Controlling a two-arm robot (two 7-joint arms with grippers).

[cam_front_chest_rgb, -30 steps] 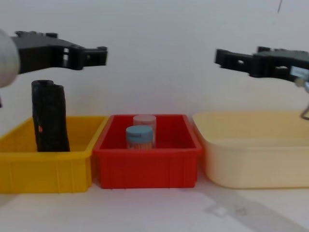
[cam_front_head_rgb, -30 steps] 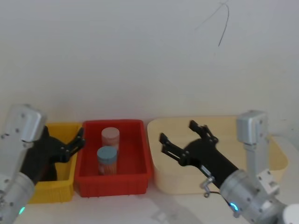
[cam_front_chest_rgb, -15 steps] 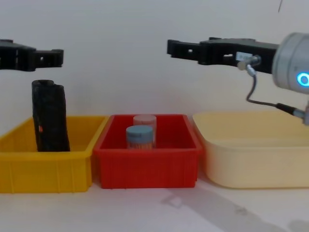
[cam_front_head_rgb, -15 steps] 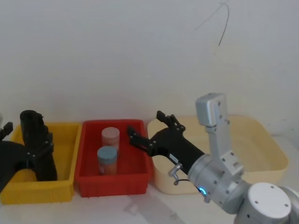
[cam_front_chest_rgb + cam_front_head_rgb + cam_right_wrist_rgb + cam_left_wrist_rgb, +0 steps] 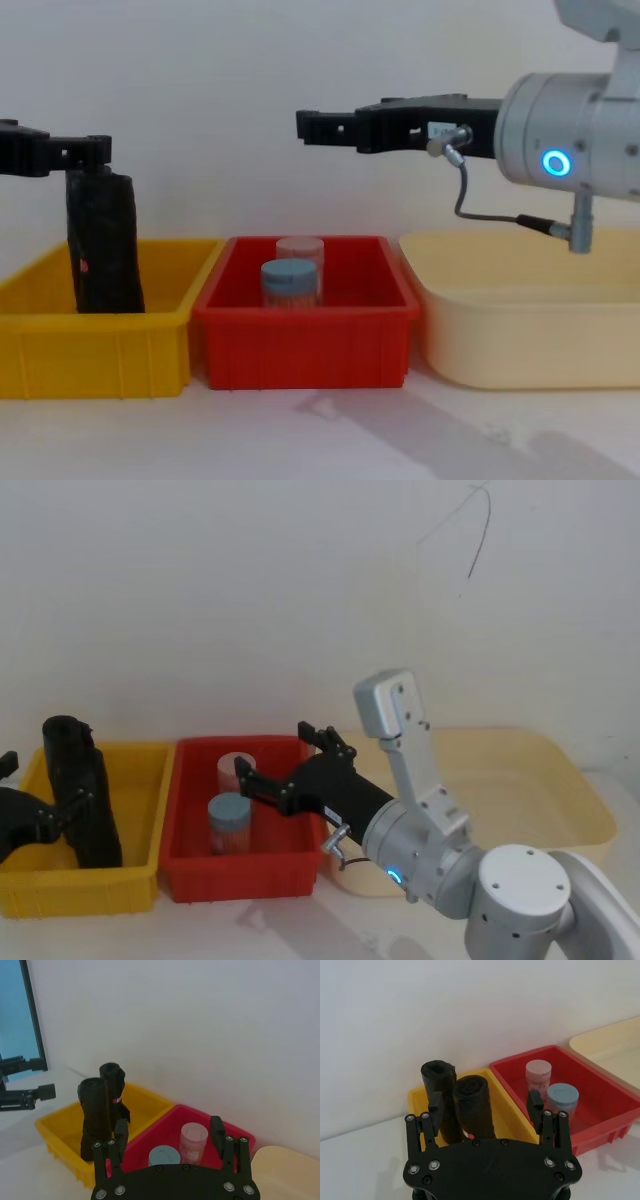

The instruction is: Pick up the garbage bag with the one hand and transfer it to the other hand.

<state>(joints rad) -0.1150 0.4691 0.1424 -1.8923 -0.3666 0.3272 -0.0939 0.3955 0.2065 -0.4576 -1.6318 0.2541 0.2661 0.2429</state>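
While the garbage bag point(image 5: 439, 1087) stands upright in the yellow bin point(image 5: 100, 350), your left gripper point(image 5: 484, 1097) hangs near the bin's eight o'clock corner. Its jaws are spread wide and hold nothing, and in the chest view they sit level with the tops of the rolls. The bag, plain matte black, is on the wall side of the bin. It stands at about twelve o'clock of a second black roll point(image 5: 472, 1110), which carries a small red mark low on its side. The two stand close together, and from the chest camera the marked roll covers the plain one. You cannot tell whether a left finger touches either roll.

Your right gripper point(image 5: 275, 750) is on the arm with the blue ring light point(image 5: 552, 162) and a grey cable point(image 5: 460, 195). It reaches toward nine o'clock above the red bin point(image 5: 300, 345), jaws likewise wide and empty. It is well above the pink-capped jar point(image 5: 236, 770) and the blue-capped jar point(image 5: 229, 815) standing inside. The red bin lies at three o'clock of the yellow one, and the cream tub point(image 5: 520, 330) at three o'clock of the red bin. The right gripper is well apart from the bag.
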